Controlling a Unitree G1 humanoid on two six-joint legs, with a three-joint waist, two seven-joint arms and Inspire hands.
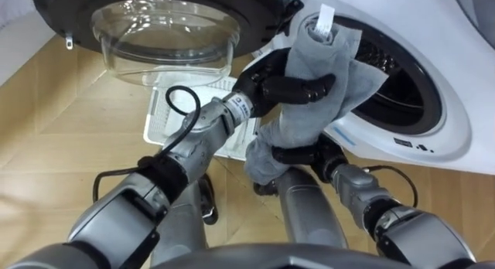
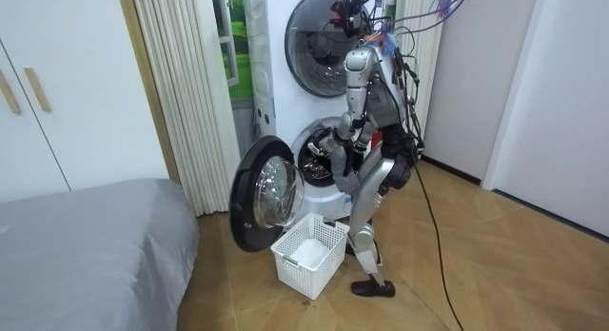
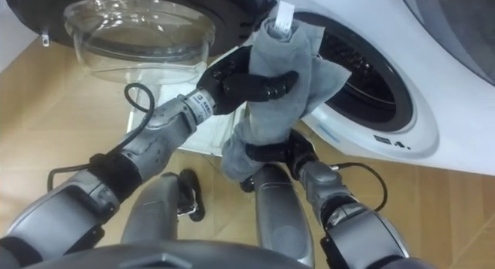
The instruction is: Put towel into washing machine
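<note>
1. Standing close against the washing machine (image 1: 433,141), and bent a little toward it in the room view, the robot held the grey towel (image 1: 317,107) off the floor. The towel was just in front of the drum opening (image 1: 402,91) and not yet inside it.
2. The left hand (image 1: 271,87) had its fingers curled round the towel's upper part, below a small white label (image 1: 326,22) that stood up at the top.
3. The right hand (image 1: 305,154) was closing on the towel's lower bunch, to grip the cloth from beneath.
4. The round door (image 1: 166,29) hung wide open on the robot's left, and a white laundry basket (image 1: 162,118) sat on the floor under it, beside the machine's front.
5. The towel looked light, soft and limp. It stood up rolled in the left hand and sagged between the two hands, so it would likely follow wherever it was carried, yet drape and snag on the opening's rim.
6. Whether its right corner touched that rim could not be told.
7. The bunched middle, already gripped, seemed the best place to hold. Any loose corners would probably need pushing in after release.
</note>
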